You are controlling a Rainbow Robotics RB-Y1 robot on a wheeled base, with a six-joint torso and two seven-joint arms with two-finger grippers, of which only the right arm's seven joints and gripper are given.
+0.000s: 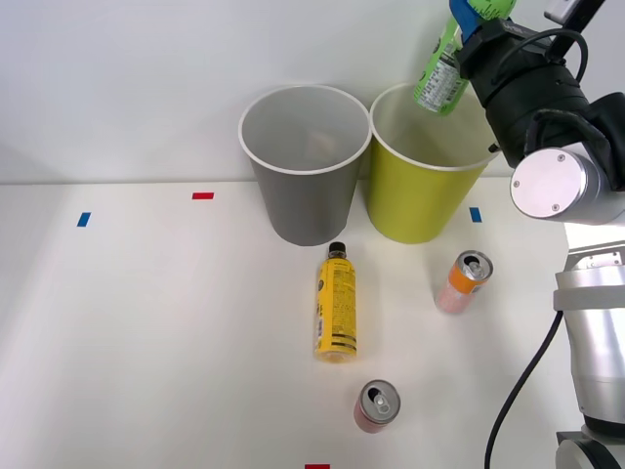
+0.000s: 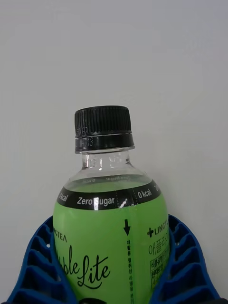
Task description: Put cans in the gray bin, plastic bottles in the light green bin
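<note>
right gripper point(image 1: 476, 21) clamped on the green bottle point(image 1: 441, 70), both blue fingers point(image 2: 38, 266) hugging its body, held tilted above the light green bin point(image 1: 422, 186) near its 1 o'clock rim. advice: centre the bottle over the opening before letting go. yellow bottle point(image 1: 336, 305) lies on the desk point(image 1: 146, 332) at the bins' 6 o'clock; the orange can point(image 1: 463, 281) and the pink can point(image 1: 376, 405) stand apart; gray bin point(image 1: 305, 166) awaits cans.
</note>
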